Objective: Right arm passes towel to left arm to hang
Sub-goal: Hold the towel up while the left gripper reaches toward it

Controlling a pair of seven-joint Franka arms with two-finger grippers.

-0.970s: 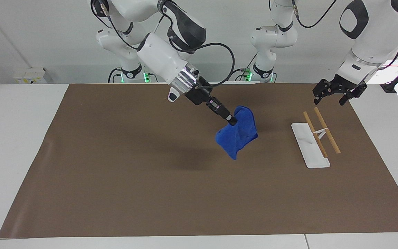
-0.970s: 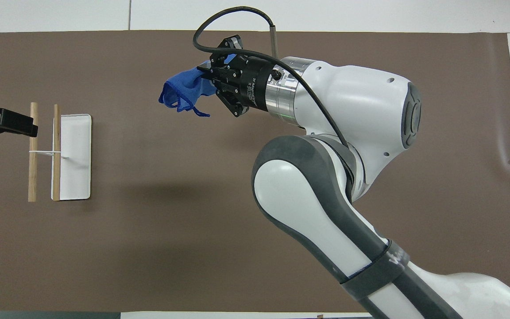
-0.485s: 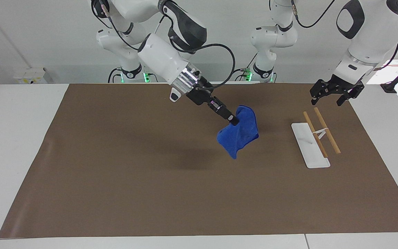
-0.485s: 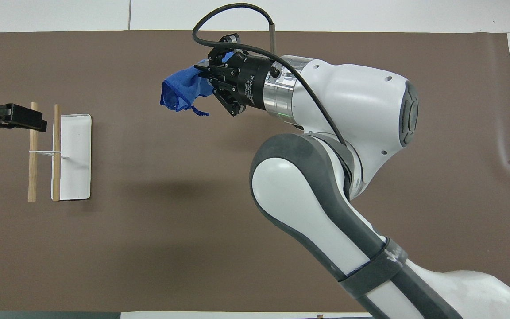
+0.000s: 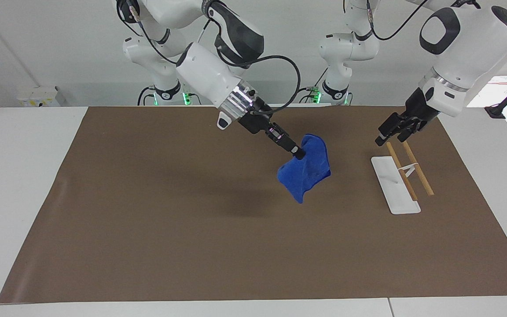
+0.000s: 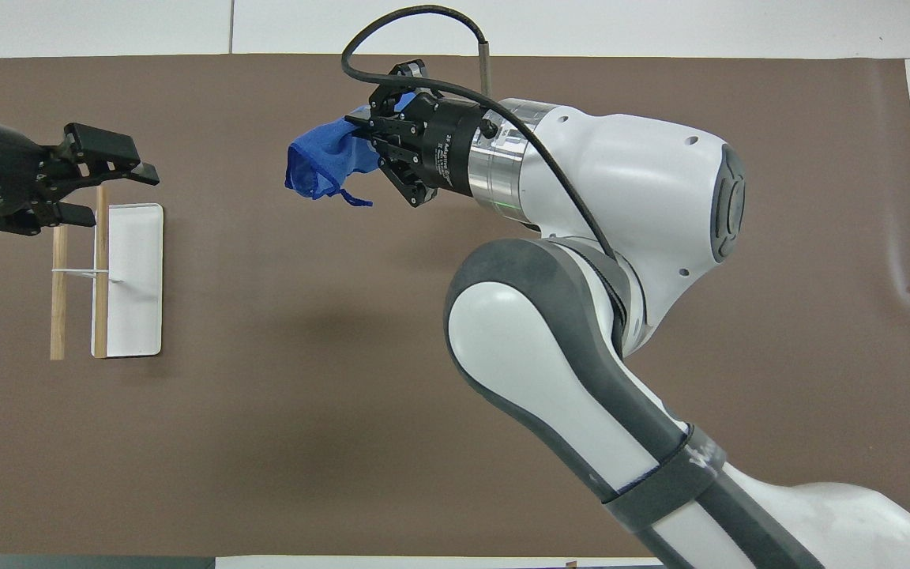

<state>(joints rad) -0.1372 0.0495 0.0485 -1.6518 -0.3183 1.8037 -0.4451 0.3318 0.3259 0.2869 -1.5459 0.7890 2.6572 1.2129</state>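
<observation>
Landmark: rack [image 5: 401, 176], a white base with two wooden rods, at the left arm's end of the mat [image 5: 148, 229]. Left gripper [image 5: 393, 132], jaws wide, hangs over the rods' ends farther from the robots, so that end of the rack is blocked from above. The rack's robot-side end is open from above. Between rack and towel [image 5: 306, 169] the mat is bare: a free lane. The towel hangs off the mat, pinched in the right gripper [image 5: 298, 153], whose slanting arm blocks approach from the right arm's end. From the rack toward the edge farthest from the robots: bare mat.
</observation>
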